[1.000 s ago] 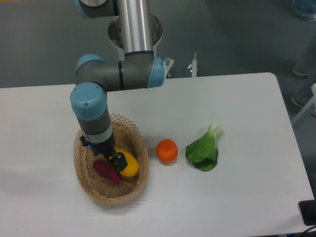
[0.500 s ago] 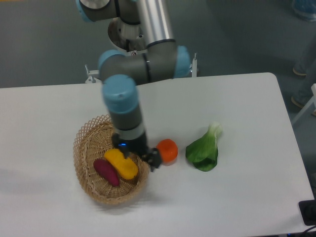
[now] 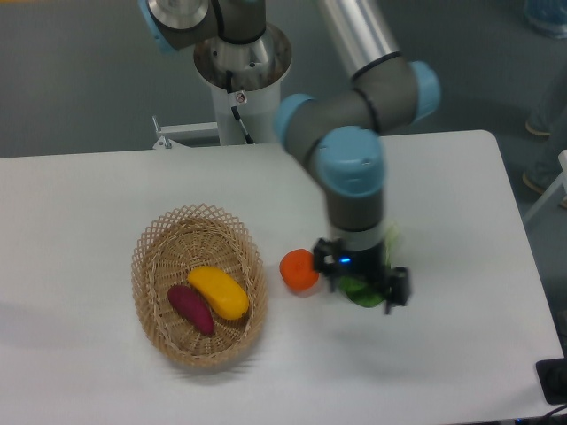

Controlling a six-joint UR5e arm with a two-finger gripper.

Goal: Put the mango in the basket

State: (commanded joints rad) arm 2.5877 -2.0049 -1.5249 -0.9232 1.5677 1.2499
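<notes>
The yellow-orange mango (image 3: 219, 293) lies inside the tan wicker basket (image 3: 158, 243) at the table's left, next to a dark purple-red sweet potato (image 3: 191, 308). My gripper (image 3: 365, 285) is far to the right of the basket, high over the green leafy vegetable (image 3: 361, 290), which it mostly hides. Its fingers (image 3: 396, 289) stand apart and hold nothing.
A round orange citrus fruit (image 3: 299, 270) sits between the basket and the gripper. The leafy vegetable lies under the gripper, with its pale stem showing by the wrist. The arm's base (image 3: 241, 66) stands at the table's far edge.
The gripper has left the mango in the basket and swung right, past the orange fruit, to above the leafy vegetable. The mango now lies free beside the sweet potato.
</notes>
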